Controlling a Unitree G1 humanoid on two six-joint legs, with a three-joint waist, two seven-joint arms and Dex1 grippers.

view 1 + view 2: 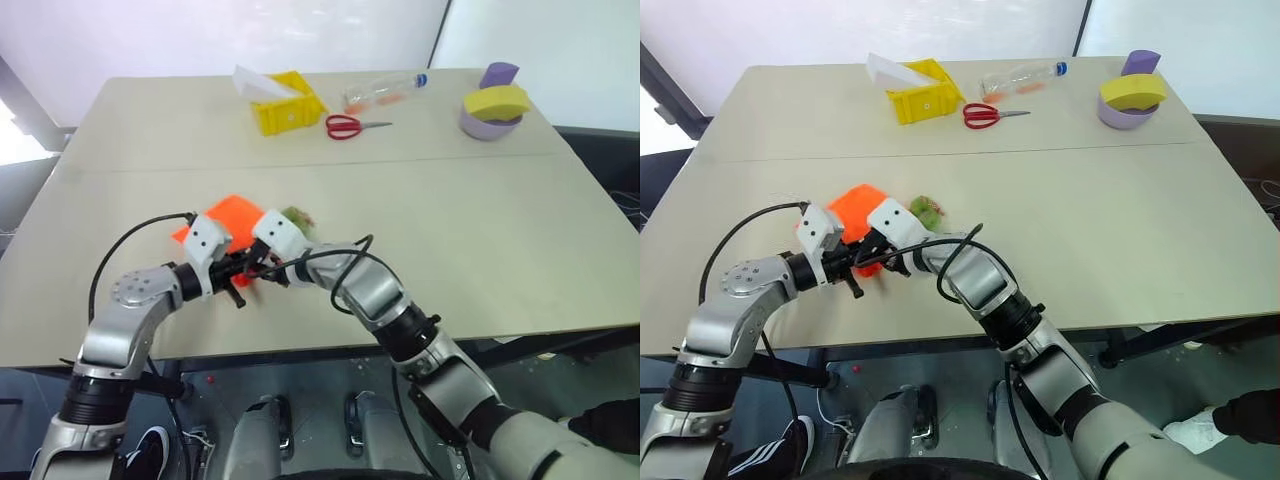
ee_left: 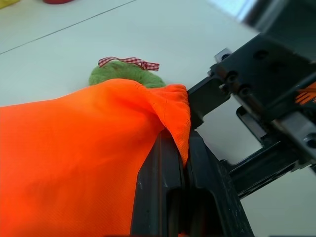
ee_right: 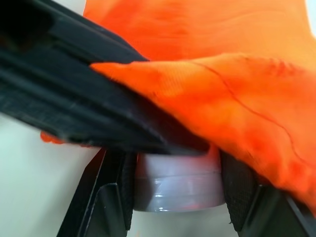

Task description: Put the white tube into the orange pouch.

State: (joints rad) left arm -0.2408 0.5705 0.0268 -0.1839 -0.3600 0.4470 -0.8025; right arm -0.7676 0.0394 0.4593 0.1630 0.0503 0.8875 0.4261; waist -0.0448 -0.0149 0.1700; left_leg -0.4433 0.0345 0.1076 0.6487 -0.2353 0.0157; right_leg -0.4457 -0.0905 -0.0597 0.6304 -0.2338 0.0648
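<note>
The orange pouch (image 1: 232, 215) lies on the table near its front edge, with its green bobble (image 1: 297, 216) beside it. My left gripper (image 1: 240, 275) is shut on the pouch's hem, and the fabric (image 2: 170, 113) is pinched between its two black fingers. My right gripper (image 1: 263, 268) meets it from the right and is shut on the white tube (image 3: 177, 185). The tube sits between the right fingers, right at the lifted orange edge (image 3: 237, 84). One left finger (image 3: 74, 98) crosses in front of the tube, so its far end is hidden.
At the back of the table stand a yellow box (image 1: 285, 108) with a white card, red scissors (image 1: 345, 126), a clear bottle (image 1: 385, 92) and a purple bowl (image 1: 485, 125) holding a yellow sponge. The table's front edge (image 1: 300, 352) runs just below the grippers.
</note>
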